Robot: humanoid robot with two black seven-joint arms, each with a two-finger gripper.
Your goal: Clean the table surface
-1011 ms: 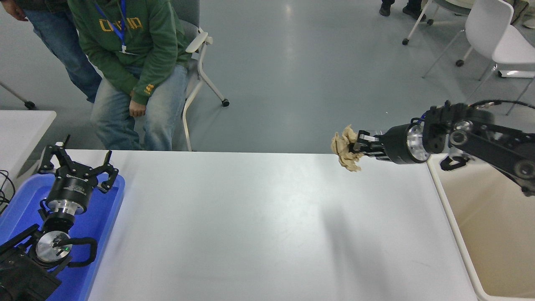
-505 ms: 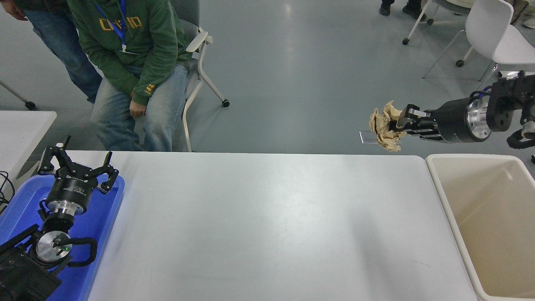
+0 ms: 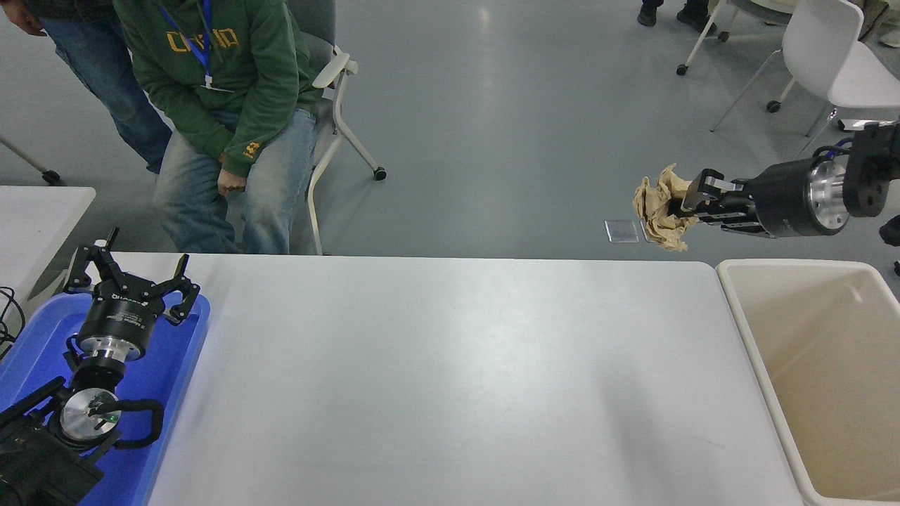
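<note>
A crumpled wad of brown paper (image 3: 663,207) is pinched in the right pincer (image 3: 692,205), which is held high in the air beyond the far right corner of the desk surface (image 3: 450,379), with the arm reaching in level from the right edge of the view. The wad hangs clear of everything, up and to the left of the beige plastic bin (image 3: 752,337) that stands just beside the right end of the desk. The bin's inside, as far as it is shown, looks empty. The desk surface itself, wide and white, fills the middle of the view and no loose litter is seen on it. The step in hand is judged to be the carrying of the picked-up rubbish to the bin, so the task looks close to done. For the next move, the wad needs to be brought rightward and toward the camera until it is above the bin's opening, and only then should the grip be released, since a release here would drop the paper on the floor. The left pincer (image 3: 130,281) is parked over a blue tray (image 3: 183,365) at the lower left, its fingers spread and holding nothing.
</note>
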